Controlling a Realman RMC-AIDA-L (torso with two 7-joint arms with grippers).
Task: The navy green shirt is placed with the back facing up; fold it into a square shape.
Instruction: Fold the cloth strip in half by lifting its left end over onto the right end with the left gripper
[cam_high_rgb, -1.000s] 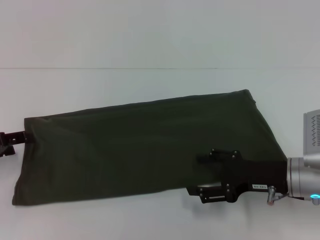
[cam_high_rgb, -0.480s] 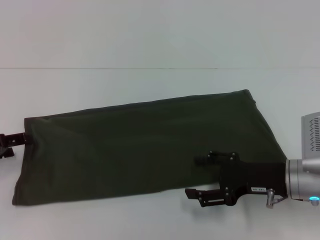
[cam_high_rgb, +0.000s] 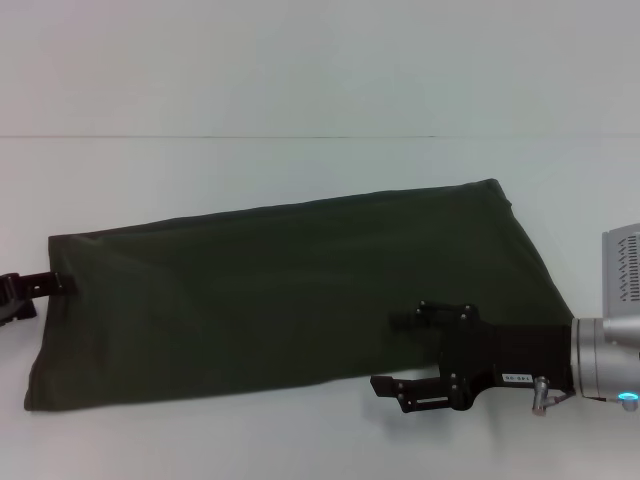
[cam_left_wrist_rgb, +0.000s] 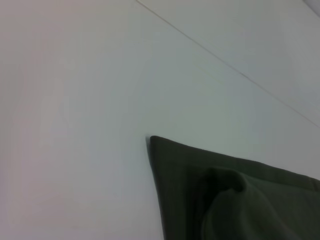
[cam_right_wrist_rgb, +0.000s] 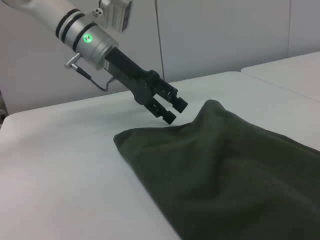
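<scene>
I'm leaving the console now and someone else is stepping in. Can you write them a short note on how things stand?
Left gripper: at the shirt's left edge, fingers parted in the right wrist view, just above the cloth.
Right gripper: open, hovering over the shirt's near edge on the right side, holding nothing.
Navy green shirt: lies as a long, slanted band across the white table, apparently already folded lengthwise; the right end is raised into a small peak.
Left to do: probably fold the band end over end into a square, then flatten it.
</scene>
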